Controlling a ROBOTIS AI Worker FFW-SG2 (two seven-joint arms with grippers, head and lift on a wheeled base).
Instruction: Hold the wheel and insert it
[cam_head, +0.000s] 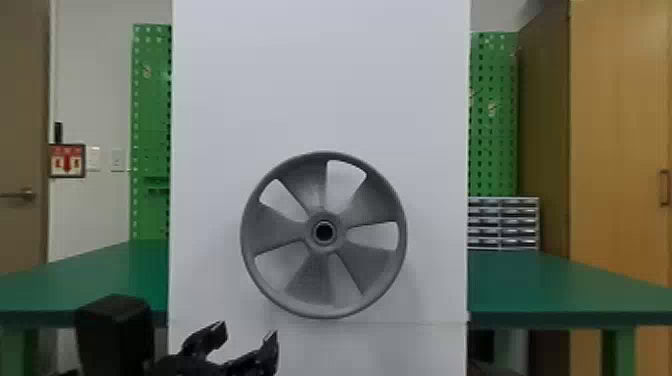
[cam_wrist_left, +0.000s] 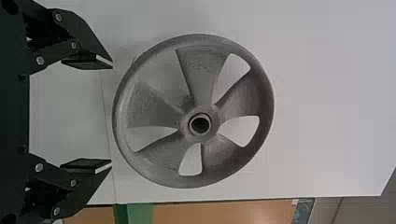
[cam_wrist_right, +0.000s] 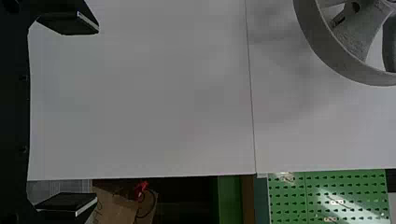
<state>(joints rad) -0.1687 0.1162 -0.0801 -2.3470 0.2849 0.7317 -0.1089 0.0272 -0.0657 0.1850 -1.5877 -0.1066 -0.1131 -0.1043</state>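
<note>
Round five-spoked wheel (cam_head: 312, 285) (matte plastic, perhaps); left end effector (cam_head: 246, 331), right end effector (cam_wrist_right: 97, 114) spread.

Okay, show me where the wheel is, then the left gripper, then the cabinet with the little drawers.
Wheel (cam_head: 324, 247): head view, on the hub just below the center hole.
Left gripper (cam_head: 246, 331): head view, midway between its open fingertips.
Drawer cabinet (cam_head: 502, 223): head view, middle of its front.

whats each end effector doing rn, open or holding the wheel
Left end effector: open, holding nothing; the wheel is just ahead of its fingers.
Right end effector: open, fingers wide apart, nothing between them.
</note>
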